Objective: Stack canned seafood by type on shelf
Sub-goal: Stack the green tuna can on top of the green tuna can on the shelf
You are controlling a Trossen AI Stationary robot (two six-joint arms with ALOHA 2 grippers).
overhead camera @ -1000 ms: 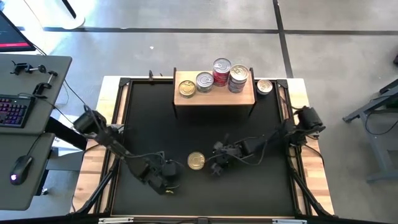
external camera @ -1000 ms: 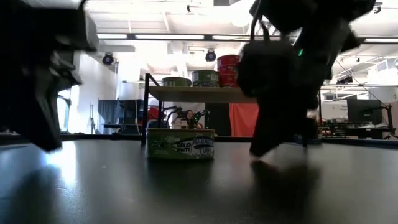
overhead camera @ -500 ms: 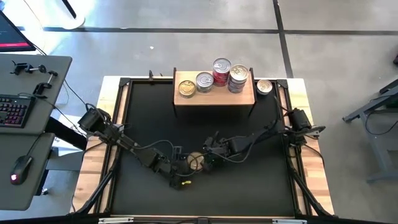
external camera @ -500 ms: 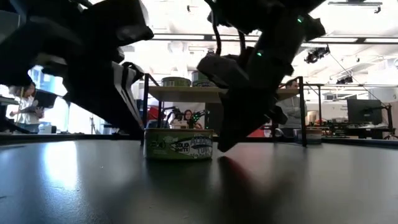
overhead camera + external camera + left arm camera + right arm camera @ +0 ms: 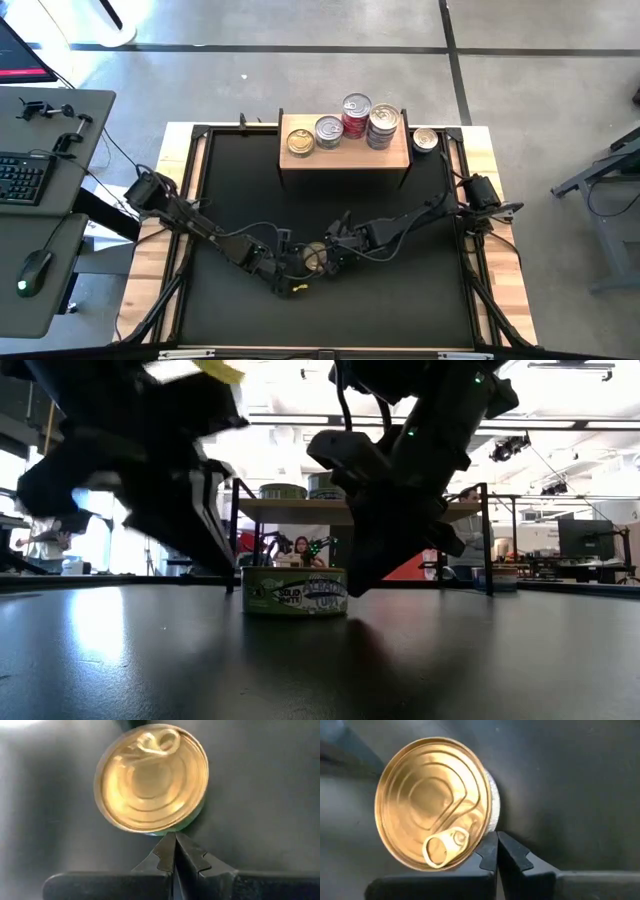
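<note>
A: Item: gold-lidded tuna can (image 5: 315,258), green label. Location: black mat (image 5: 430,290), near its middle, well apart from the shelf (image 5: 345,155).

B: Grippers?

A: Left gripper (image 5: 174,851) and right gripper (image 5: 496,849): fingers pressed together, nothing held. Each set of tips sits against the can's side, one from either flank.

B: Shelf stock?

A: Gold can, silver can, red stack, bluish stack; one silver can (image 5: 425,140) beside the board.

B: Step?

A: Likely squeezing or nudging the can between both arms. Next: both closed grippers must press the can between them, lift it together to the matching pile.
</note>
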